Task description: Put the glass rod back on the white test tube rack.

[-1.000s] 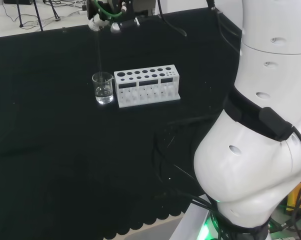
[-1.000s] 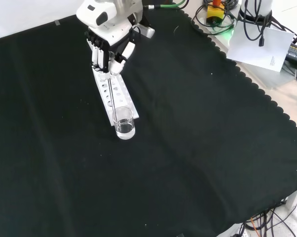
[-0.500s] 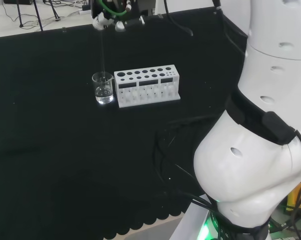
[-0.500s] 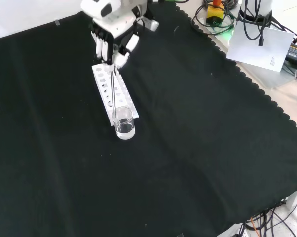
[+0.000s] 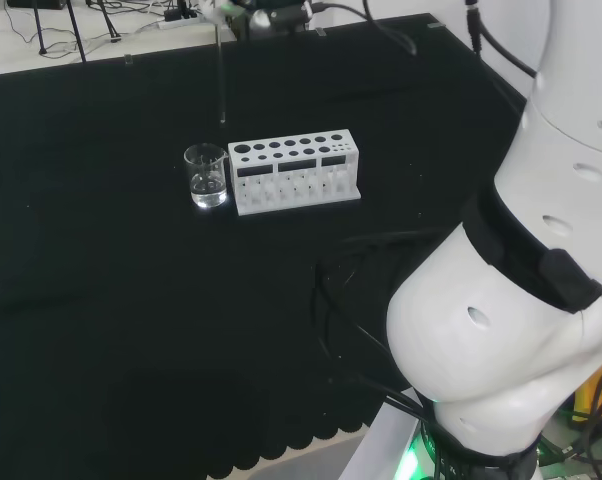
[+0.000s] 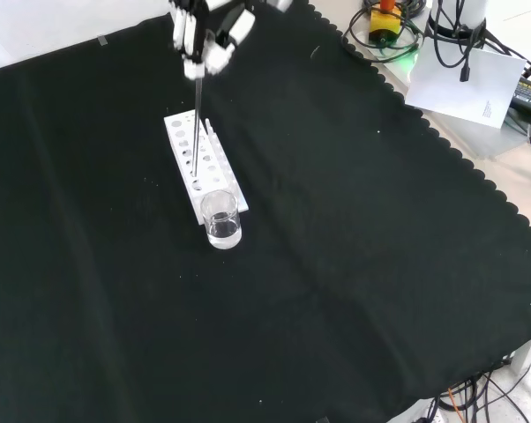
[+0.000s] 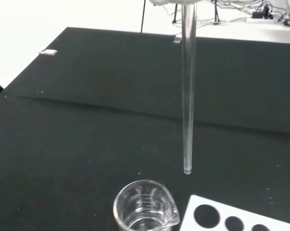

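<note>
The hand (image 6: 208,35) is at the top edge of the front view, shut on the upper end of a clear glass rod (image 6: 196,123). The rod (image 7: 187,91) hangs straight down with its lower tip in the air, above the near end of the white test tube rack (image 6: 200,166), clear of the beaker. In the head view the rod (image 5: 220,75) hangs above and behind the gap between the small glass beaker (image 5: 207,175) and the rack (image 5: 294,170). The beaker (image 6: 221,219) holds a little clear liquid and stands at the rack's end.
The arm's big white links (image 5: 521,300) stand at the right of the head view. Cables, a yellow device and a paper sheet (image 6: 468,84) lie beyond the cloth's scalloped edge in the front view. Black cloth (image 6: 336,264) stretches wide around the rack.
The hand has risen and lifted the rod's tip out of the beaker. The rod has also shifted a little toward the rack. Beaker and rack have stayed put.
</note>
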Controlling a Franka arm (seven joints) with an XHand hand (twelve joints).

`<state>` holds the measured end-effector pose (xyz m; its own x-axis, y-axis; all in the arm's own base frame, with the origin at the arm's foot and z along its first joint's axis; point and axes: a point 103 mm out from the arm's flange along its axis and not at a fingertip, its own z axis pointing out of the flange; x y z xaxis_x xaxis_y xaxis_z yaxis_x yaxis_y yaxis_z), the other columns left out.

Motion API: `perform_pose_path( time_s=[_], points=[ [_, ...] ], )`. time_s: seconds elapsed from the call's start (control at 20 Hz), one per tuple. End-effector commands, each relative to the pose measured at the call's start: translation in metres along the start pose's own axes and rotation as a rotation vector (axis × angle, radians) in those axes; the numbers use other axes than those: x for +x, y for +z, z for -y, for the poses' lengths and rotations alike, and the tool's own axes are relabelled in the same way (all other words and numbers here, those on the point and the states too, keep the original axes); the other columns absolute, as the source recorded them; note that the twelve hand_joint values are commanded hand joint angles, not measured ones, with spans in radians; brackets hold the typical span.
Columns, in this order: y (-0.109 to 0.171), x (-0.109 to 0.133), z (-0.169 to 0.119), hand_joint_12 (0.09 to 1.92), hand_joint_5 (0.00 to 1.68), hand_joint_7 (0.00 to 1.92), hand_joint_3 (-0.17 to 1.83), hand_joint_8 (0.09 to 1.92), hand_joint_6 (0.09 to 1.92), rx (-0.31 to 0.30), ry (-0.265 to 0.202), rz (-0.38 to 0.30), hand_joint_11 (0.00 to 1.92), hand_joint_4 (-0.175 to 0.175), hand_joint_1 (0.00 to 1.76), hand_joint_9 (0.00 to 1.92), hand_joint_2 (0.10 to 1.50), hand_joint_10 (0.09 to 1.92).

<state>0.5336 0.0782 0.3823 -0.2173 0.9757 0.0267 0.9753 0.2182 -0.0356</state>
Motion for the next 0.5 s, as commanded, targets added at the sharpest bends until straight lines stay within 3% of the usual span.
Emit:
perform_pose_path(
  time_s=[0.05,0.15,0.2,0.25,0.5],
  points=[
    [0.004,-0.044,0.015,0.63,1.39,1.17,-0.17,1.04,0.09,-0.008,0.074,0.009,1.65,-0.175,1.31,1.59,1.1,0.89],
    [0.007,-0.057,0.016,0.63,1.39,1.17,-0.17,1.04,0.09,-0.002,0.092,0.011,1.66,-0.175,1.31,1.59,1.1,0.89],
    [0.01,-0.059,0.012,0.63,1.39,1.17,-0.17,1.04,0.09,0.028,0.174,0.057,1.66,-0.175,1.31,1.59,1.1,0.89],
    [0.011,-0.064,0.01,0.63,1.39,1.17,-0.17,1.04,0.09,0.036,0.187,0.061,1.66,-0.175,1.31,1.6,1.1,0.89],
    [0.013,-0.083,0.009,0.63,1.39,1.17,-0.17,1.04,0.09,-0.002,0.188,0.024,1.66,-0.175,1.31,1.59,1.1,0.89]
  ],
)
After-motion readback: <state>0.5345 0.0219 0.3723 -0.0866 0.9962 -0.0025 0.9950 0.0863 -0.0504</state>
